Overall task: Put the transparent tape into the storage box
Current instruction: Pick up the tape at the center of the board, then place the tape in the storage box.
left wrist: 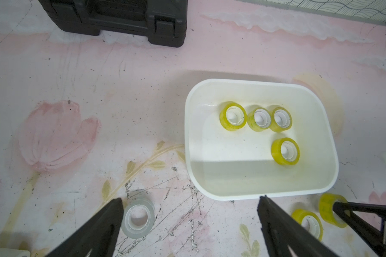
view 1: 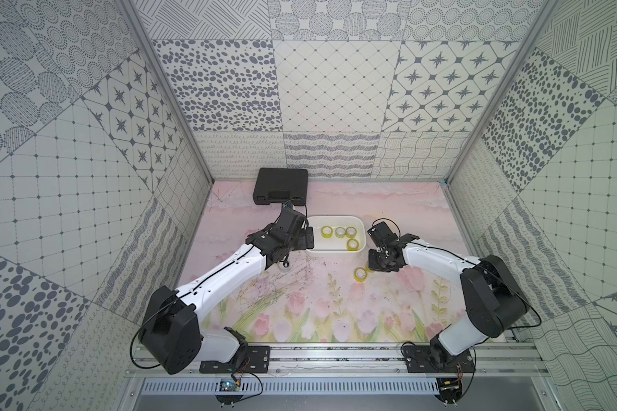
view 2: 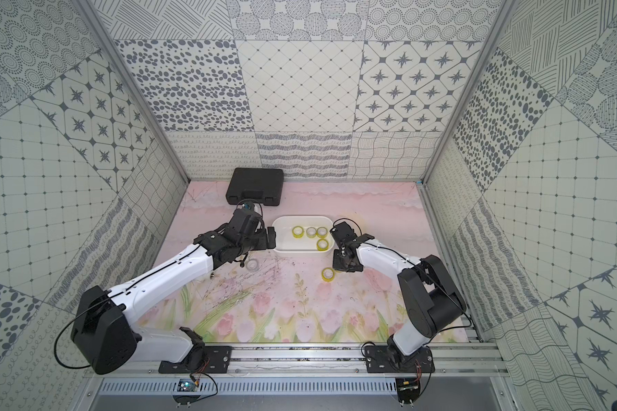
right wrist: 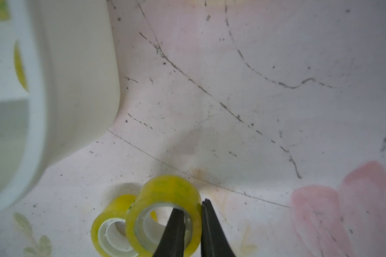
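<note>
The storage box (view 1: 335,216) (view 2: 301,216) is a low white tub at mid-table, and several yellowish transparent tape rolls (left wrist: 233,115) lie inside it. My right gripper (right wrist: 193,209) is shut on the wall of a yellowish roll (right wrist: 165,189), one finger inside the ring and one outside. I cannot tell whether that roll is off the table. Another yellowish roll (right wrist: 112,213) (view 1: 360,274) sits right beside it, near the tub's front right corner. My left gripper (left wrist: 192,199) is open with nothing between its fingers, beside the tub's left end. A greyish-clear roll (left wrist: 138,218) (view 2: 252,264) lies by one finger.
A black hard-shell case (view 1: 281,185) stands at the back left, behind the left arm. Patterned walls close the table on three sides. The tub's outer wall (right wrist: 76,77) is close to the right gripper.
</note>
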{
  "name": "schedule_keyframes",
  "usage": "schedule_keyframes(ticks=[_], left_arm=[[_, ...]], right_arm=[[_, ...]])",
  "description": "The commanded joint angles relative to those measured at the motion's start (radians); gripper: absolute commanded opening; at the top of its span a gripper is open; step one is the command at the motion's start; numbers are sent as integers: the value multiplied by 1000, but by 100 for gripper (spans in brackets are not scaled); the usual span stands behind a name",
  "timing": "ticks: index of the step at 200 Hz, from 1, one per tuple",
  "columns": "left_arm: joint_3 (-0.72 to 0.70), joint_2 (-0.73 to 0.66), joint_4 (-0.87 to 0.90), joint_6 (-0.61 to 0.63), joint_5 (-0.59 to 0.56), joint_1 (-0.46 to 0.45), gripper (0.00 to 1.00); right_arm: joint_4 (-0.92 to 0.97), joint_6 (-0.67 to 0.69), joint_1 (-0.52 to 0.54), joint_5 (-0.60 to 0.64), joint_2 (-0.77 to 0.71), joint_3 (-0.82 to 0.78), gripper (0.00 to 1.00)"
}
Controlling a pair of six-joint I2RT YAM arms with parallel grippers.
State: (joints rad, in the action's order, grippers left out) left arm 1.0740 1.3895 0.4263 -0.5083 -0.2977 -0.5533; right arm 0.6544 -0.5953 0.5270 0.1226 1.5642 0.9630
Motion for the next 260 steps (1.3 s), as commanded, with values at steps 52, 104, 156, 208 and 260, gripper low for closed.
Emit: schedule_keyframes(ticks=[52,104,156,208,260], left_arm=[[37,55,-38,35,18,26,99],[21,33,-30,51,32,37,99],[-49,-31,16,-4,49,86,99],[-53,-19,41,-13,58,101,99],[-45,8,40,-10,68,104,99]], right_arm=[[190,130,9,33,8,372,0],[201,259,57,-63,318,690,0],[227,308,107,-83,527,803,0],[227,305,109,-43,559,752,0],[228,310,111,-3,585,732,0]])
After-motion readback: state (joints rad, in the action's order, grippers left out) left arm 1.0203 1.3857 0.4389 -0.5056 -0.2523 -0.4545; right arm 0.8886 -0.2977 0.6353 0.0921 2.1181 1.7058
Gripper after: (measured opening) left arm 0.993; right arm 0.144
